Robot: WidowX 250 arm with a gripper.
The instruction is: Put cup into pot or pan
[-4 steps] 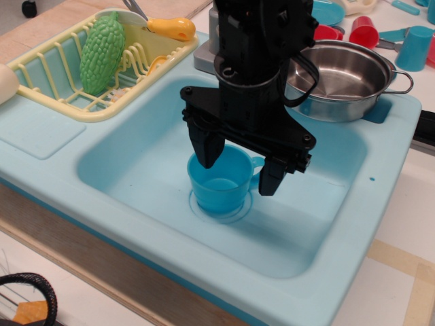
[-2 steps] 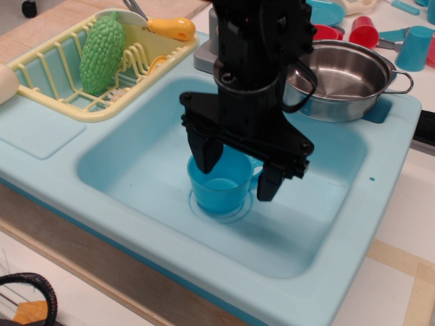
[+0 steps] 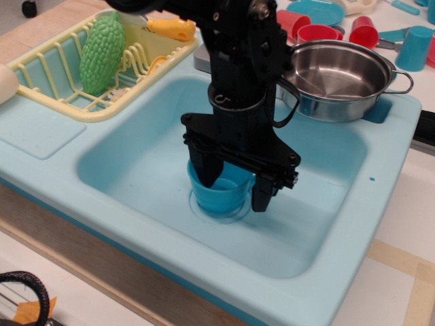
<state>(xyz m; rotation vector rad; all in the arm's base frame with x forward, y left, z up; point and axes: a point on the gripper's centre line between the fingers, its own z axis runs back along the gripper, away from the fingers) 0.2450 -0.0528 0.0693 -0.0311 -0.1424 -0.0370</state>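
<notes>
Down in the pale blue sink (image 3: pixel 136 163), the black hand (image 3: pixel 234 183) hangs straight above the cup (image 3: pixel 219 193), its two fingers spread wide. One finger (image 3: pixel 206 166) dips at the cup's left rim, apparently just inside the mouth, though whether it touches the wall cannot be told. The other finger (image 3: pixel 264 191) stands outside the cup on its right, close against that side and hiding the handle. The jaws are not closed on the cup; it stands upright on the sink floor, over the faint round ring of the drain, with its mouth facing up and partly covered by the hand's body.

Up from the hand rises the dark arm (image 3: pixel 238 61), which blocks the middle of the sink's far edge.

Behind and to the right, well apart from the cup, the pot (image 3: pixel 340 75) sits on the sink's raised back corner, shiny and holding nothing, with one thin wire loop handle sticking out on its right side. Past the pot lie red cups (image 3: pixel 318 31) and a paler teal tumbler (image 3: pixel 414 47).

To the left, on the counter (image 3: pixel 34 129) section of the sink unit, a yellow dish rack (image 3: pixel 61 81) holds a green bumpy gourd (image 3: pixel 102 51) and a yellow-handled utensil (image 3: pixel 170 27).
</notes>
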